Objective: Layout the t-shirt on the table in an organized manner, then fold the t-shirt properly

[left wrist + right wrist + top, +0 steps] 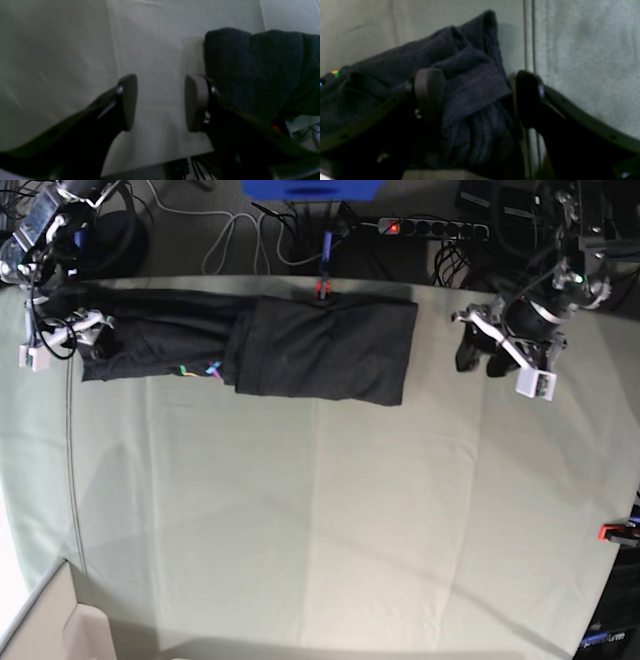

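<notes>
Both grippers stood at opposite ends of the t-shirt (300, 345), and they differed in what lay between their fingers. At the garment's bunched end, the right gripper (476, 96) had its jaws spread wide with a thick roll of dark fabric sitting between the pads; whether the pads pressed the cloth could not be told. Beyond the folded end, the left gripper (161, 102) hung with its jaws parted and nothing between them, only bare cloth surface showing in the gap, while one finger (197, 102) sat just beside the shirt's black edge. In the base view the t-shirt lay as a long narrow band along the far edge of the table (320, 520), its long axis running side to side, the wider folded block toward the left arm and the thinner crumpled part toward the right arm, with small coloured marks of the print showing near the middle. A red clamp (612, 532) sat at the table's edge.
</notes>
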`<state>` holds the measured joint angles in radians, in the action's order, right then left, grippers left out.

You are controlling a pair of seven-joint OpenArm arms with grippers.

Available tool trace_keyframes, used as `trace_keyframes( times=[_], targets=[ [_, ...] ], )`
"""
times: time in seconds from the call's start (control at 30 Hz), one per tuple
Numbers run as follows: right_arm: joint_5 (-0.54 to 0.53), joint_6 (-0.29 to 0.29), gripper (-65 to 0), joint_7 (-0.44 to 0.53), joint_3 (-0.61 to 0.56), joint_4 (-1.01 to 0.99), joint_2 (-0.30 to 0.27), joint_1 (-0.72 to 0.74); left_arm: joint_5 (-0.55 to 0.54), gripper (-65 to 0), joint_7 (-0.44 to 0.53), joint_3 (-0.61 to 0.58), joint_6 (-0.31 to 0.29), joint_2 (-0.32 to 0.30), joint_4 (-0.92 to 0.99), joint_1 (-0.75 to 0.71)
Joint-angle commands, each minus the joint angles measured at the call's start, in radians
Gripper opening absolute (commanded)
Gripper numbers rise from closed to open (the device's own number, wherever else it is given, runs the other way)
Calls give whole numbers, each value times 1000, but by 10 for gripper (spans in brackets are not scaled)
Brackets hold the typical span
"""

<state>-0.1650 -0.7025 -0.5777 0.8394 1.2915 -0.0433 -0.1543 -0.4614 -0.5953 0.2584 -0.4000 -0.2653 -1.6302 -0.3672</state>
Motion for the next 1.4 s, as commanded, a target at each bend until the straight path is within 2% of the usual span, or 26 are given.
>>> trace_keyframes(
  times=[0.0, 0.07, 0.17, 0.27, 0.33, 0.43, 0.6, 0.77, 1.07, 1.37],
  targets=[
    [20, 4, -230, -48, -2, 1, 12, -12, -13, -352, 21, 3, -6, -9, -14, 14],
    [20, 4, -297, -48, -4, 1, 13, -31, -13, -352, 21, 3, -6, -12, -3, 14],
    [20, 4, -435, -48, -13, 1, 18, -40, -13, -352, 21, 5, -6, -12, 9, 17],
    [20, 4, -584, -48, -64, 1, 21, -60, -13, -352, 21, 5, -6, -12, 12, 24],
    [20, 4, -650, -46, -101, 1, 18, -74, -13, -352, 21, 5, -6, -12, 12, 30],
    [20, 4, -650, -46, -157, 3, 15, -78, -13, -352, 21, 5, -6, -12, 12, 32],
    [20, 4, -650, -46, -159, 84, 23, -78, -13, -352, 19, 5, -6, -13, 12, 35],
    [23, 4, -650, -46, -159, 265, 70, -100, -13, -352, 15, 5, -4, -13, 12, 30],
    [23, 4, -650, -41, -164, 540, 191, -129, -12, -353, 11, 40, -3, -13, 14, 29],
    [18, 4, -650, -37, -193, 636, 200, -173, -12, -353, 11, 144, 2, -15, 12, -19]
  ],
)
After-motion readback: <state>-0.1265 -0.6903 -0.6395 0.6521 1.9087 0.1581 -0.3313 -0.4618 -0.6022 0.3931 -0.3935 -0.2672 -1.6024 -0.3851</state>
